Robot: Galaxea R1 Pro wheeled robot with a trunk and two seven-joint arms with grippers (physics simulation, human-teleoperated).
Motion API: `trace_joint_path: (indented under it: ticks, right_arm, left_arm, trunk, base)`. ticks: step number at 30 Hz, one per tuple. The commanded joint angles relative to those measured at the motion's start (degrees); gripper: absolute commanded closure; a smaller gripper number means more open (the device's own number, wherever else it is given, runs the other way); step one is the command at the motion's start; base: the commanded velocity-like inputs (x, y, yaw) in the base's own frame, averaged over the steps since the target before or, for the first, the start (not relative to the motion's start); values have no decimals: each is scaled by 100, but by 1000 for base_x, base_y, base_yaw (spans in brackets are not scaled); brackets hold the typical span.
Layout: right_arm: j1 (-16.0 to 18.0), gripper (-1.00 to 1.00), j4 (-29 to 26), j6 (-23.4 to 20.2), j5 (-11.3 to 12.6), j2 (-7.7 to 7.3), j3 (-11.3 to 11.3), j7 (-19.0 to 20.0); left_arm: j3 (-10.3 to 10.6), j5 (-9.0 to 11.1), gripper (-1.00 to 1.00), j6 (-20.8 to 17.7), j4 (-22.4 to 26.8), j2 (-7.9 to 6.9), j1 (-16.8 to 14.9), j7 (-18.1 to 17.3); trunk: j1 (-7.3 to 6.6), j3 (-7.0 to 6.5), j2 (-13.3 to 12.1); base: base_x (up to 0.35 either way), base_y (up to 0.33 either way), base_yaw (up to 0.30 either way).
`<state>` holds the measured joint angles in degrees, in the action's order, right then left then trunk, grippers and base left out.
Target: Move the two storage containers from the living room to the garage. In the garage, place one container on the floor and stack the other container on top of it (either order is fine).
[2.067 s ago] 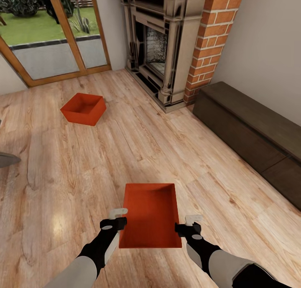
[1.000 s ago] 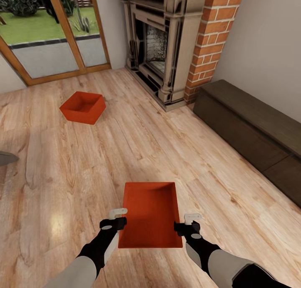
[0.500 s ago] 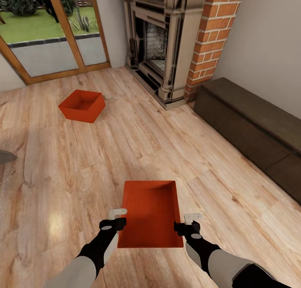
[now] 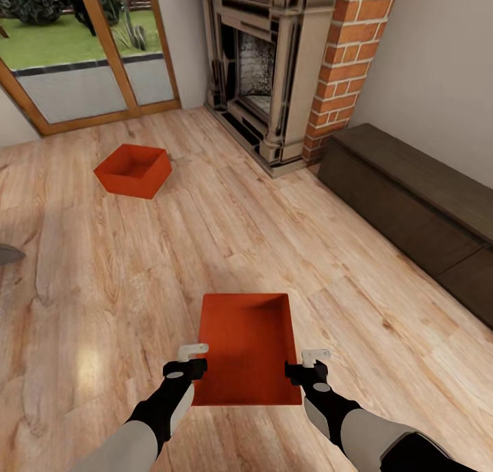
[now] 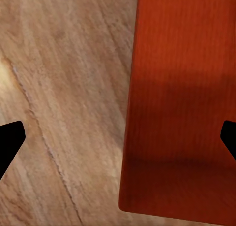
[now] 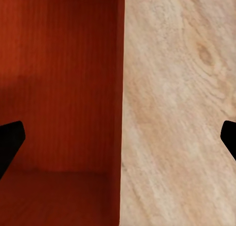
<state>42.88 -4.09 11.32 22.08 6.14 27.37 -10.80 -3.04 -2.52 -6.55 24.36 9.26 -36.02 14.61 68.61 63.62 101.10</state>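
I am in the living room. One orange-red storage container point(image 4: 248, 349) lies on the wood planks just ahead of me, between both hands. My left gripper point(image 4: 197, 359) is open astride its left wall, fingertips wide apart in the left wrist view, where the container point(image 5: 182, 113) shows beside my left gripper point(image 5: 118, 140). My right gripper point(image 4: 301, 364) is open astride the right wall; in the right wrist view my right gripper point(image 6: 118, 140) spans the container point(image 6: 59, 88) wall. The second storage container point(image 4: 133, 170) sits far left near the glass doors. The garage and its floor are out of view.
A brick fireplace point(image 4: 274, 81) stands at the back. A long dark bench point(image 4: 411, 205) runs along the right wall. Glass doors point(image 4: 75, 61) are at the back left. A grey object's edge point(image 4: 8, 254) pokes in at the left. Open plank floor point(image 4: 226, 239) lies between the containers.
The whole picture has shifted slightly, so the camera moved. The near container looks a little longer in view. Both grippers keep their place beside its walls.
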Motion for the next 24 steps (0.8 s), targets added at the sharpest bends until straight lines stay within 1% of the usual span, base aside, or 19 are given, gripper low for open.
trace_joint_path:
  ticks: [1,24]
  right_arm:
    - [2,-100,4,19,51,1,49,-19]
    - [2,-100,4,10,51,-6,41,-19]
  left_arm:
    - [-26,-28,-100,-30,7,6,-1,0]
    - [-20,-22,-100,-13,45,-3,2,-2]
  trunk:
    - [22,22,43]
    - [527,435,965]
  base:
    - [0,0,0]
    - [0,0,0]
